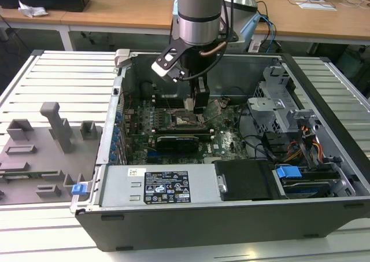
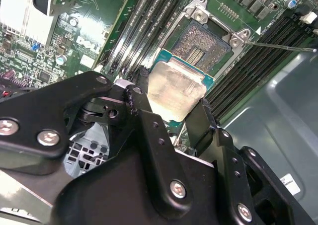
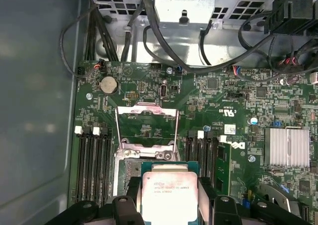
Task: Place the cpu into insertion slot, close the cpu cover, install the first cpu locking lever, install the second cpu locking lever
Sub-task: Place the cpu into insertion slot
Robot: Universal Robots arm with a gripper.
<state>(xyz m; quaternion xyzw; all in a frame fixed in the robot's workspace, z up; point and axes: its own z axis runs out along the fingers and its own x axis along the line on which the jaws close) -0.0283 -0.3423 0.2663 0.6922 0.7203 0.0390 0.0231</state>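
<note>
An open computer case [image 1: 173,230] lies on a slatted table [image 1: 63,77]; your arm reaches down into it, and the gripper [image 1: 199,103] hangs low over the green motherboard [image 1: 228,140]. In the second wrist view the black fingers [image 2: 149,130] are clamped on the cpu [image 2: 175,88], pinching its silvery square top by two opposite edges; the chip sits just short of the insertion slot [image 2: 203,43], whose pin field lies bare and glinting; whether the chip is clear above the socket frame or already brushing it, you cannot tell. In the first wrist view the cpu cover [image 3: 147,111] stands raised like an open window frame behind the slot; long black memory slots [image 3: 92,160] flank the socket on both sides.

The main risk, as it looks, is to the pins; if the chip comes down off-centre or tilted, a corner could drag across the field and bend them. The hold is on thin edges only; a slip could twist or drop the chip. The fingers are broad and the memory slots near; a finger could strike them or the socket frame. The raised cover looks unsupported; a knock could tip it onto the chip. A thin metal lever [image 2: 283,46] juts beside the slot; it could snag.
</note>
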